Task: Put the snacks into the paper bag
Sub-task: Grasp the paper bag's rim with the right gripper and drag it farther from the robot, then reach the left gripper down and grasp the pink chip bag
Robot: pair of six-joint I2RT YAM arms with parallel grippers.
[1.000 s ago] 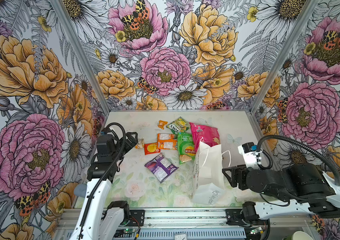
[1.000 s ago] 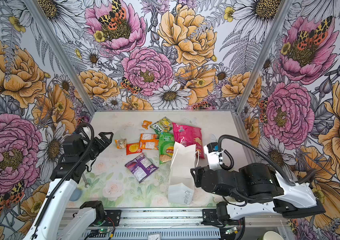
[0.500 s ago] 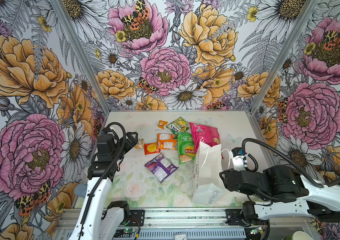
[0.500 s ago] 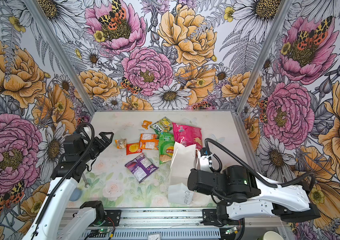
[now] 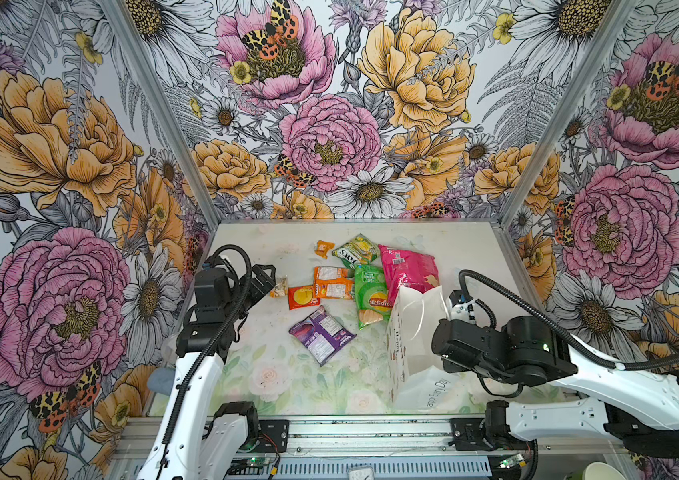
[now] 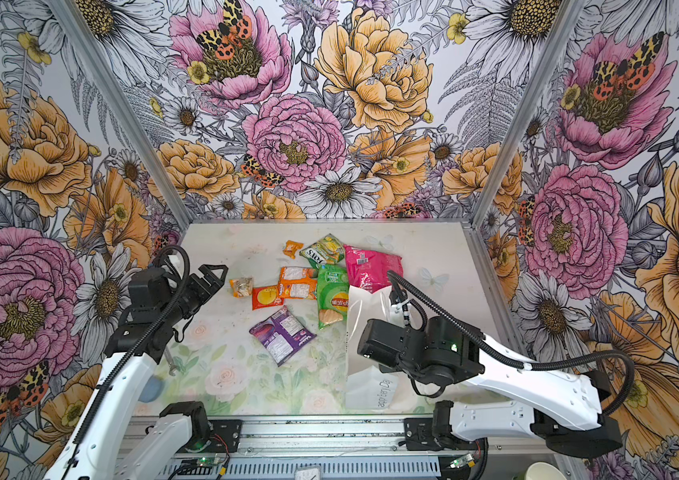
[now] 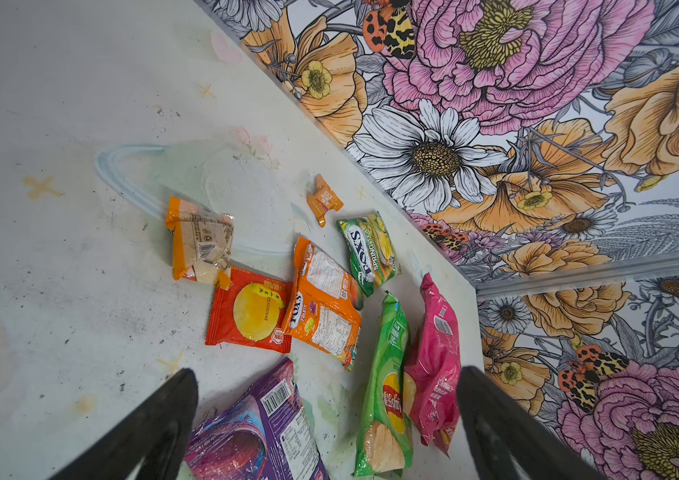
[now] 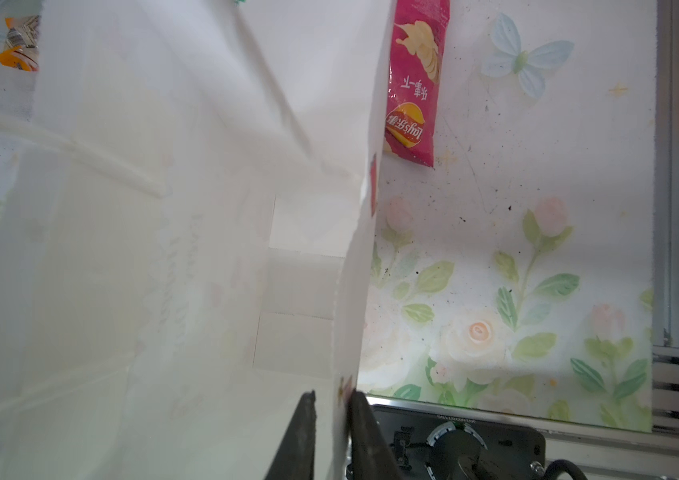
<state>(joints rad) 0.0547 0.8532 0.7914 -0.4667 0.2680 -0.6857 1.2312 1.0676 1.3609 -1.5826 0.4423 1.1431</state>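
Observation:
The paper bag (image 5: 416, 332) stands white and open-topped at the front right of the table. My right gripper (image 8: 331, 399) is shut on its near side wall, one finger inside and one outside; in both top views the wrist hides these fingers. The snacks lie in a loose group behind and left of the bag: pink (image 5: 408, 270), green chips (image 5: 371, 297), green-yellow FOX'S (image 5: 356, 250), orange FOX'S (image 5: 332, 282), red-orange (image 5: 303, 297), purple (image 5: 321, 334), tiny orange (image 5: 323, 248). My left gripper (image 5: 265, 276) hovers open at the left, beside a small orange packet (image 5: 279, 286).
Flowered walls close the table on three sides. A metal rail (image 5: 350, 428) runs along the front edge. A blue-grey object (image 5: 161, 380) sits by the left arm's base. A paper cup (image 5: 601, 471) stands outside at the front right.
My right arm has swung left to the bag and its jaws have closed on the bag's wall. The left arm and the snacks have not moved.

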